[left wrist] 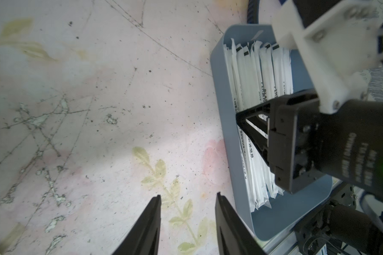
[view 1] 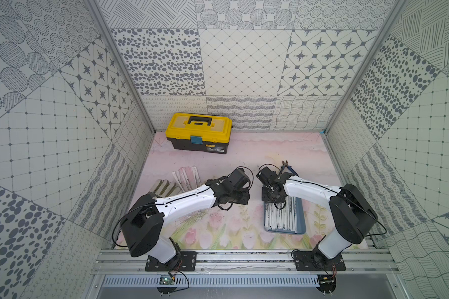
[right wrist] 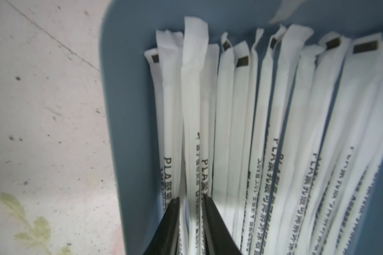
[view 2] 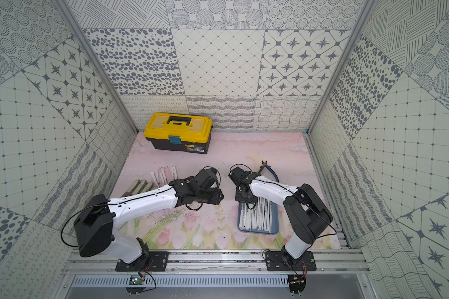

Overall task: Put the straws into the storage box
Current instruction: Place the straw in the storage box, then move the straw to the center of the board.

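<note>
My right pincer (right wrist: pixel 190 201) straddles one white paper-wrapped straw (right wrist: pixel 192 99) in the shallow blue-grey plastic tray (right wrist: pixel 124 110) beneath it, jaws barely parted; whether they grip I cannot tell. Lifting with the wrapper snagged would drag it out. My left pincer (left wrist: pixel 188 196), spread and empty, has loose straws (view 1: pixel 186 176) beyond it.
</note>
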### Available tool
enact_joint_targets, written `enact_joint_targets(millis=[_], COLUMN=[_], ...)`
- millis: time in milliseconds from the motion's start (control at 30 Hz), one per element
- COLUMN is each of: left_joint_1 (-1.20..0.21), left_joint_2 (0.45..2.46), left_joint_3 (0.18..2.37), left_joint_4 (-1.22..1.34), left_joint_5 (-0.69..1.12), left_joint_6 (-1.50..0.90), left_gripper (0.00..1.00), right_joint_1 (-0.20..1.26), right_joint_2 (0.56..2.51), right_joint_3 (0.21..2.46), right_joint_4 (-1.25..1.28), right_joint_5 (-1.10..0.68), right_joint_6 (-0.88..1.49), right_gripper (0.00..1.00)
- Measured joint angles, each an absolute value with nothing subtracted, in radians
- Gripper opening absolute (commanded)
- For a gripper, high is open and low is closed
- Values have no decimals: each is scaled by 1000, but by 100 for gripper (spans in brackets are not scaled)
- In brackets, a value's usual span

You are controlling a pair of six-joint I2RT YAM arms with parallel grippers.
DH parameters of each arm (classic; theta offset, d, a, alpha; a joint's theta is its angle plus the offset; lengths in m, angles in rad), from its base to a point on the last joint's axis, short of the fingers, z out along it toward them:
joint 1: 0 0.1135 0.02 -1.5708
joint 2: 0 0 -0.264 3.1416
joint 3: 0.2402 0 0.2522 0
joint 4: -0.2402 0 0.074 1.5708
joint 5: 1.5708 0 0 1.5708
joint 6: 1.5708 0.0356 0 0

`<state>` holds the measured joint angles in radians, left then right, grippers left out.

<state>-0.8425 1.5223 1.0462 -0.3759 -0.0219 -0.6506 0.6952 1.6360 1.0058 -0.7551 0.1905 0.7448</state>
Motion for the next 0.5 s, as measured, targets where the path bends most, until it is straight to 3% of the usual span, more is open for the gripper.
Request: enact_joint_targets(millis=[300, 500], left_joint_1=[-595, -414], left_joint_2=[1294, 1183], left_joint_3=[936, 879], left_joint_4=[-442, -532], left_joint_5=[-73, -157], left_joint_6=[-631, -633], left_gripper=[46, 50], right_joint_1=[888, 987], right_joint_2=[1580, 1880], right_joint_3=[1246, 1510], right_joint_4=[-801, -674], right_joint_5=[220, 192], right_joint_6=[761, 766], right_gripper=[38, 40])
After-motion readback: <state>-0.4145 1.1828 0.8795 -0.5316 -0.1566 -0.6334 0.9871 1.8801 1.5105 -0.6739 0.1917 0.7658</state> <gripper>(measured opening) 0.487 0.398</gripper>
